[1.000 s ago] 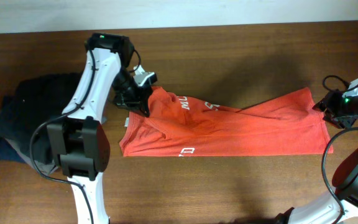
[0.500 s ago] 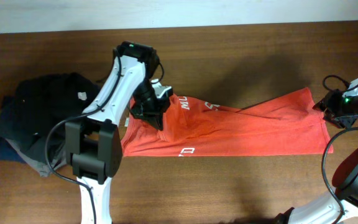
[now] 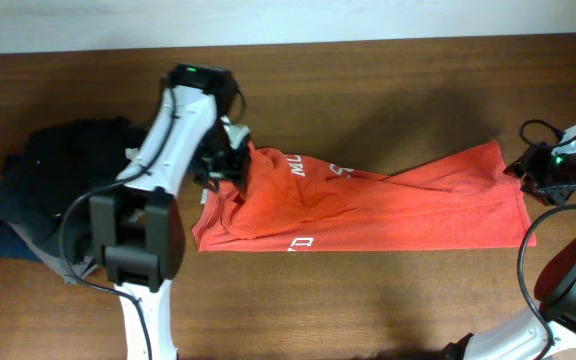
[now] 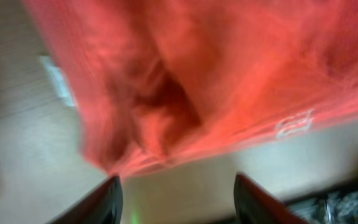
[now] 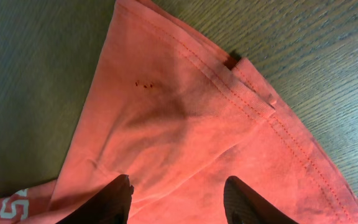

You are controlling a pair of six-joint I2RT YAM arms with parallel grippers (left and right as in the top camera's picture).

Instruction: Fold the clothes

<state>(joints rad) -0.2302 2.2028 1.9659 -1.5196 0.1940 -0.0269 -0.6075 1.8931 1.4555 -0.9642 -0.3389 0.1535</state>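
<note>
The clothes, a red-orange T-shirt (image 3: 388, 205) with white lettering (image 3: 301, 243), lie spread lengthwise across the table, rumpled at the left end. My left gripper (image 3: 223, 165) hovers at that left end. In the blurred left wrist view its fingers (image 4: 112, 200) stand apart just off the shirt's edge (image 4: 185, 87), with bare table between them. My right gripper (image 3: 530, 178) is at the shirt's right end. The right wrist view shows it open (image 5: 178, 193), fingers apart above the flat hemmed corner (image 5: 185, 118).
A pile of dark garments (image 3: 58, 200) lies at the table's left side beside the left arm. The far wall edge (image 3: 368, 20) runs along the top. Bare wooden table (image 3: 368, 300) shows in front of the shirt.
The left gripper carried the shirt's left part rightward, then swung back left and opened, letting the cloth go. The right arm has not moved.
</note>
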